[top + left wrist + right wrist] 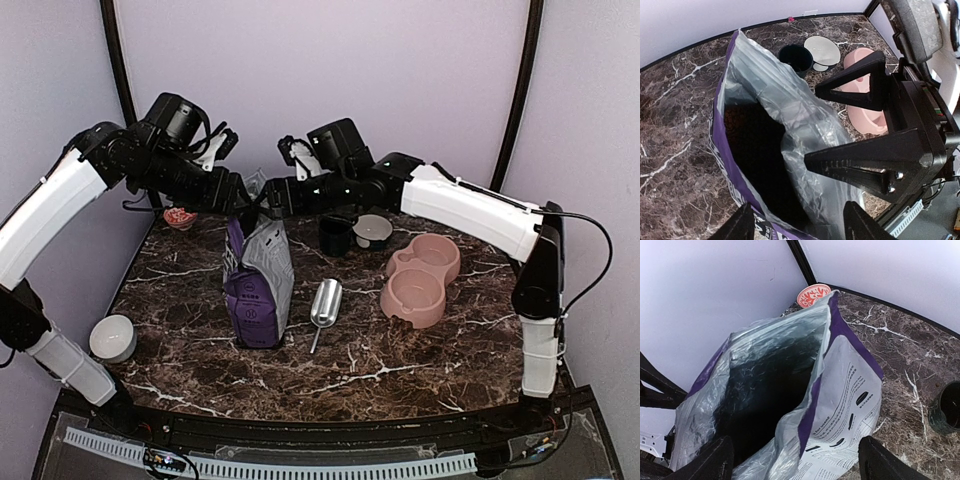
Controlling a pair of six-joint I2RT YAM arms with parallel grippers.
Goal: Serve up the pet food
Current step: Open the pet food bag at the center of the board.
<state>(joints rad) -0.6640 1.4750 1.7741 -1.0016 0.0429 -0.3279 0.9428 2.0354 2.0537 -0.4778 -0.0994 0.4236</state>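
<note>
The purple-and-grey bag (pixel 258 285) stands upright at the table's left centre with its mouth pulled open. Both grippers hover at the mouth from opposite sides. My left gripper (pixel 799 222) is open, its fingertips apart over the near rim and holding nothing. My right gripper (pixel 797 462) is open too, spread wide over the printed panel (pixel 850 405). In the top view the left gripper (pixel 240 203) and right gripper (pixel 272 200) nearly meet above the bag. Pet food (pixel 733 120) shows dimly as brown pellets deep inside; the rest of the interior is dark.
A metal scoop (pixel 325 303) lies right of the bag, and the pink double bowl (pixel 423 278) beyond it. A black cup (pixel 336 235) and small bowl (pixel 373 230) stand behind. There is a white bowl (pixel 112 338) at front left and a red-patterned dish (pixel 180 217) at back left.
</note>
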